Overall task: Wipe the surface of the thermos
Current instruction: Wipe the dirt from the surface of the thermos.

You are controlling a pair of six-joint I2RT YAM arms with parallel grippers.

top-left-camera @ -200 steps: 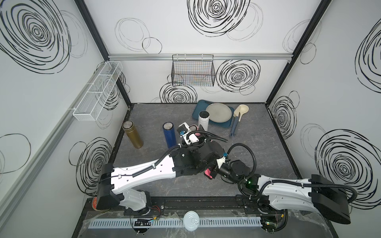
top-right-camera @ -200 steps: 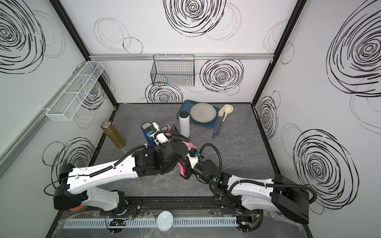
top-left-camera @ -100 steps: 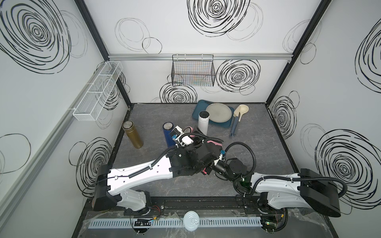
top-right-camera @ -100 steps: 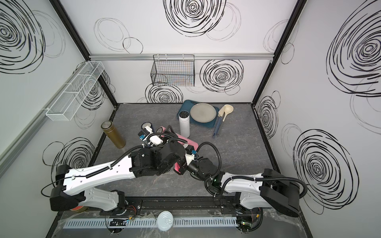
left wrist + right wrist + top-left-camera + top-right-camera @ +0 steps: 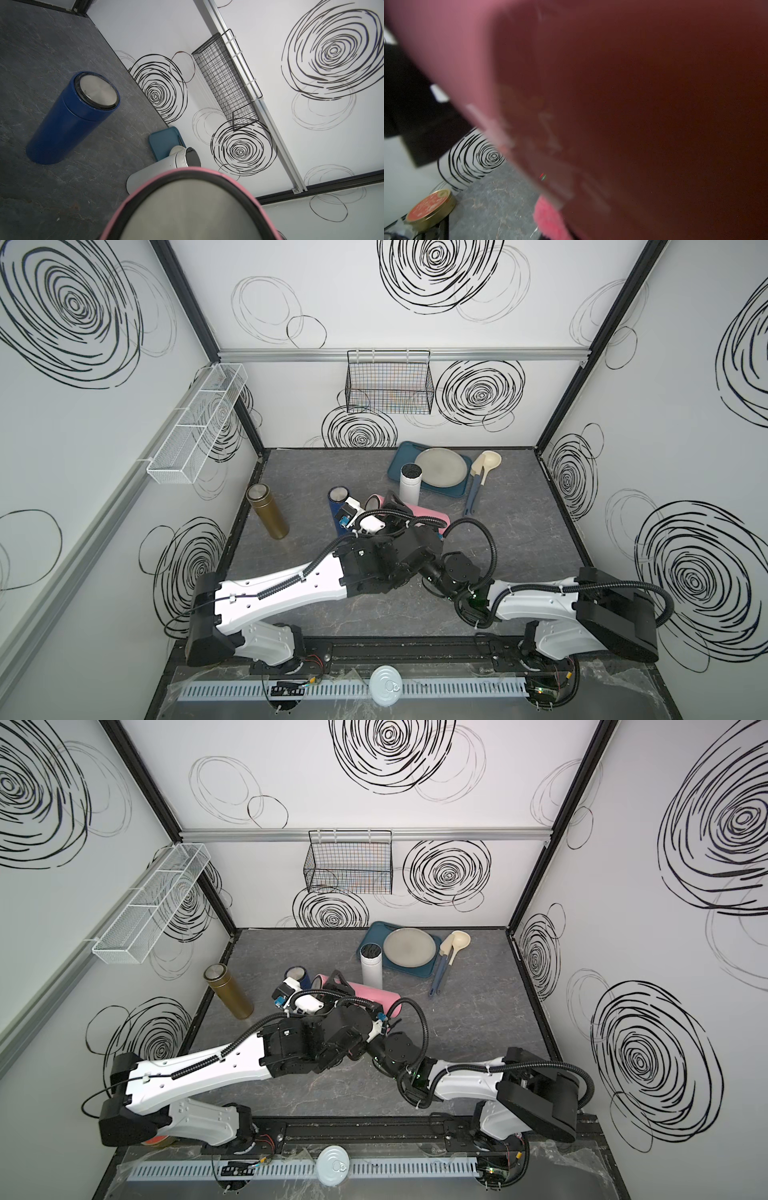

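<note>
A pink thermos [image 5: 428,515] [image 5: 374,994] lies level above the table's middle, its steel-capped end [image 5: 187,209] close in the left wrist view. My left gripper [image 5: 392,506] [image 5: 338,982] is shut on it near that end; the jaws are hidden in the wrist view. In the right wrist view the thermos's pink body [image 5: 612,93] fills the picture, blurred, with a fluffy pink cloth [image 5: 550,218] against its underside. My right gripper is shut on that cloth, hidden under the left arm in both top views.
A blue thermos [image 5: 338,499] [image 5: 68,120] stands just left of the held one, a white one [image 5: 410,485] behind it, a gold one [image 5: 268,510] further left. A blue tray [image 5: 399,458] with a plate [image 5: 442,466] and a ladle [image 5: 482,472] lie at the back. A round tin [image 5: 430,207] sits near the front left.
The left arm has turned the pink thermos a little, and more of its body shows. The right wrist has moved toward the back under the left arm; the cloth no longer shows from above.
</note>
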